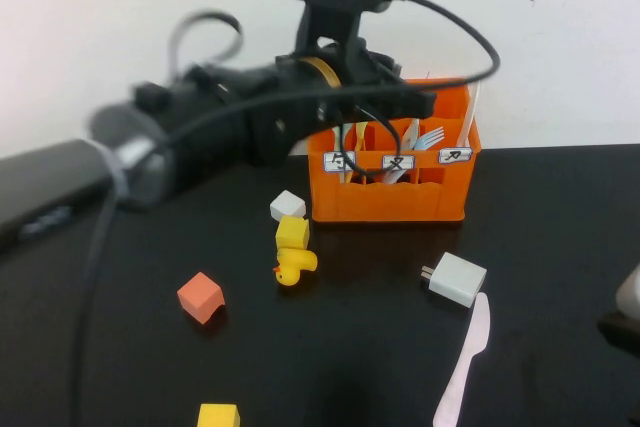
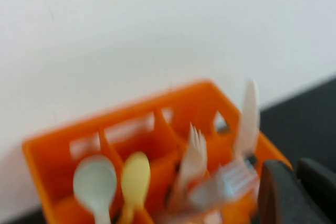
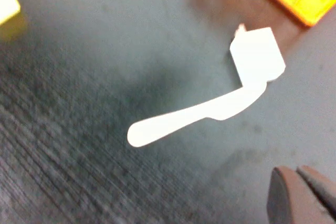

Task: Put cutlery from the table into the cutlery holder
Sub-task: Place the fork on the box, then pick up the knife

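**Orange cutlery holder, part-filled; one pink knife on the table**

Cutlery holder [image 1: 390,192]: orange moulded plastic crate, glossy, with a scalloped front wall and thin dividers making several upright compartments. Three small white labels with black characters sit along its front top edge. It stands at the far side of the table [image 1: 560,327], a broad matte black top.

Contents, seen from the left wrist view: a pale blue-grey spoon [image 2: 95,184] and a pale yellow spoon [image 2: 135,178], bowls up, in neighbouring compartments; a cream fork [image 2: 194,157] with tines up; a pale grey fork [image 2: 231,182] leaning tilted beside it; a cream-white knife [image 2: 248,116] standing upright at the end compartment.

Pale pink knife [image 1: 465,362]: slim, flat, smooth plastic with rounded handle end, lying on the table in front of the holder, its tip touching or just beside a white charger block [image 1: 455,279].

Other items in front of the holder: a white cube [image 1: 287,206], a yellow block [image 1: 292,232], a yellow duck [image 1: 293,267], an orange cube [image 1: 200,297], another yellow cube [image 1: 218,415].

Left gripper [image 1: 375,112]: black, hovering over the holder's top; I cannot tell how its fingers stand.

Right gripper [image 3: 307,198]: well above the table, in front of the holder near the pink knife, fingers pressed together, holding nothing.
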Motion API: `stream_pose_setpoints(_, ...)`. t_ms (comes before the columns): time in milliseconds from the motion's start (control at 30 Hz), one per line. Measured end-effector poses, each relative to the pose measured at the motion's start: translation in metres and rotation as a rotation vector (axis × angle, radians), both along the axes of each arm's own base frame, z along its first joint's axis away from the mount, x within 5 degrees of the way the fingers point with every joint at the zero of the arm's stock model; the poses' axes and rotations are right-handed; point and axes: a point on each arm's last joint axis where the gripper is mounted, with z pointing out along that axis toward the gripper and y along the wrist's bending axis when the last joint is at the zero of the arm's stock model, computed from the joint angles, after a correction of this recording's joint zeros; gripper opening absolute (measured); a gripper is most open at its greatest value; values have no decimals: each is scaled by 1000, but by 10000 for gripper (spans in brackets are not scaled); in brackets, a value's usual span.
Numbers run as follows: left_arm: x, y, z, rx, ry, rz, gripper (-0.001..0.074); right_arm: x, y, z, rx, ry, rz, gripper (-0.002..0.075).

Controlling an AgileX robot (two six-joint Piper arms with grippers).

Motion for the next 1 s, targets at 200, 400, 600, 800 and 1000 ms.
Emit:
stream_pose_setpoints(200, -42, 21, 41, 86, 161, -57, 6, 12, 12, -6, 74, 18, -21, -2)
stream_pose_setpoints(400, -91, 48, 78, 151, 266, -117, 0, 34, 35, -53, 16, 233, 11, -2)
stream_pose_setpoints(600, -146, 75, 90, 54, 317, -160, 0, 57, 65, -94, -59, 351, 67, -2)
stream_pose_setpoints(800, -194, 105, 60, 58, 352, -159, 0, 71, 99, -117, -92, 388, 123, -2)
stream_pose_setpoints(1000, -228, 127, 19, 61, 380, -141, 0, 82, 111, -140, -121, 422, 121, -2)
